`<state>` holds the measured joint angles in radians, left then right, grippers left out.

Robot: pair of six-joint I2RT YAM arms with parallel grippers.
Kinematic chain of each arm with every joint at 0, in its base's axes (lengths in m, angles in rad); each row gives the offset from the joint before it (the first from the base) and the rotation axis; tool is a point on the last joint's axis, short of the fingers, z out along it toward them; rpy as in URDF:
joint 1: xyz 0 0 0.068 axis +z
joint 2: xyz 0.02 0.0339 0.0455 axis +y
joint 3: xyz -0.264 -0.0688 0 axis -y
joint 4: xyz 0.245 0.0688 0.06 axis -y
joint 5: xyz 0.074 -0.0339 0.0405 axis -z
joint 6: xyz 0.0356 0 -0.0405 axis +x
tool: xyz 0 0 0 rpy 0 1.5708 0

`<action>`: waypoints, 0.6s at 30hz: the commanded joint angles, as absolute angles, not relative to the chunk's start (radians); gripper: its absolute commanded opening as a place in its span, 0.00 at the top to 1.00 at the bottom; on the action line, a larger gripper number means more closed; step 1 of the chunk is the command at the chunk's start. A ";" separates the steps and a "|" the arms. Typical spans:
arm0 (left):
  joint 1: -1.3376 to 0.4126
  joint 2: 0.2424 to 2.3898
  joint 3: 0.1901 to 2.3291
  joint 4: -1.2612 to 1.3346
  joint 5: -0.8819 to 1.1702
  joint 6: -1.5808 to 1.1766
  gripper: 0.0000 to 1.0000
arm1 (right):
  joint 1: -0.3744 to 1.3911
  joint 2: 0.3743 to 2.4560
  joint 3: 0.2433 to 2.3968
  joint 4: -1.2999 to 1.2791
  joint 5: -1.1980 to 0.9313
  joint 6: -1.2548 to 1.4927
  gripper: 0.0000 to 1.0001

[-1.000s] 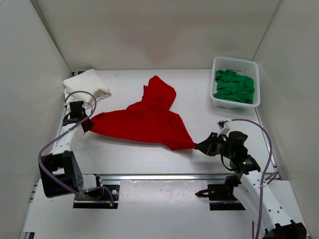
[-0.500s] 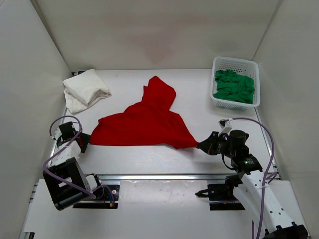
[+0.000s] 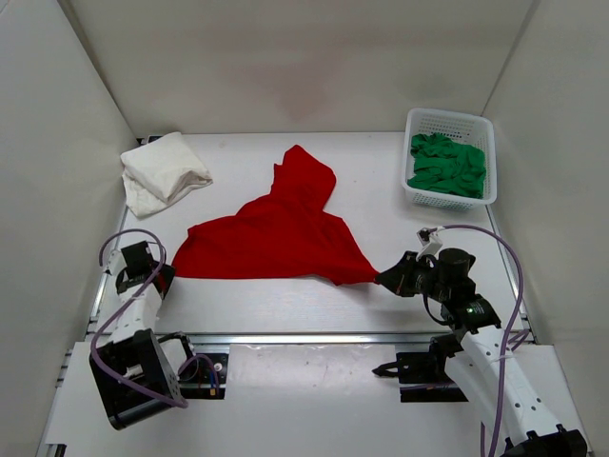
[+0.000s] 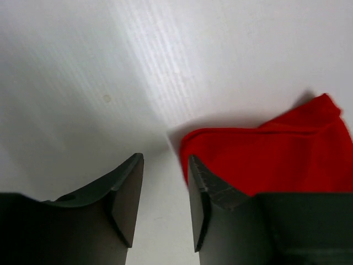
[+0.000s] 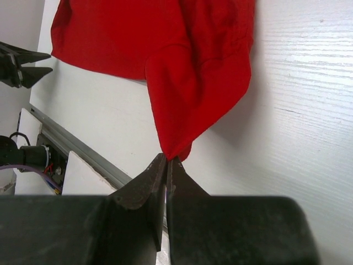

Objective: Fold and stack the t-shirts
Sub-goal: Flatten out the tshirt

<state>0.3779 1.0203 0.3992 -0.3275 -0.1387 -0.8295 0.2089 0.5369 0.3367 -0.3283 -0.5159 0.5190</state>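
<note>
The red t-shirt (image 3: 276, 233) lies spread over the middle of the table, one sleeve pointing to the back. My right gripper (image 3: 383, 279) is shut on its near right corner (image 5: 175, 150), the cloth pinched at the fingertips. My left gripper (image 3: 164, 275) stands open just left of the shirt's near left corner (image 4: 190, 141), nothing between its fingers (image 4: 128, 187). The off-white t-shirt (image 3: 164, 171) sits folded at the back left. The green t-shirt (image 3: 447, 165) lies crumpled in the basket.
A white perforated basket (image 3: 447, 122) stands at the back right. White walls close in the table on three sides. A metal rail (image 3: 314, 338) runs along the near edge between the arm bases.
My left gripper has let go of the red shirt's left corner, opened, and drawn back toward the near left. The corner now lies flat. The right gripper has held still.
</note>
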 commanded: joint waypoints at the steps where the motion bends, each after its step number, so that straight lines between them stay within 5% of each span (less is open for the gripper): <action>1: 0.402 1.037 0.380 -0.275 -0.131 -0.831 0.48 | 0.209 0.532 0.342 -0.281 -0.538 0.515 1.00; 14: 0.333 1.203 0.387 -0.175 -0.054 -0.844 0.52 | 0.207 0.542 0.353 -0.271 -0.552 0.514 1.00; 18: 0.339 1.218 0.382 -0.160 -0.052 -0.836 0.68 | 0.215 0.554 0.370 -0.276 -0.543 0.511 1.00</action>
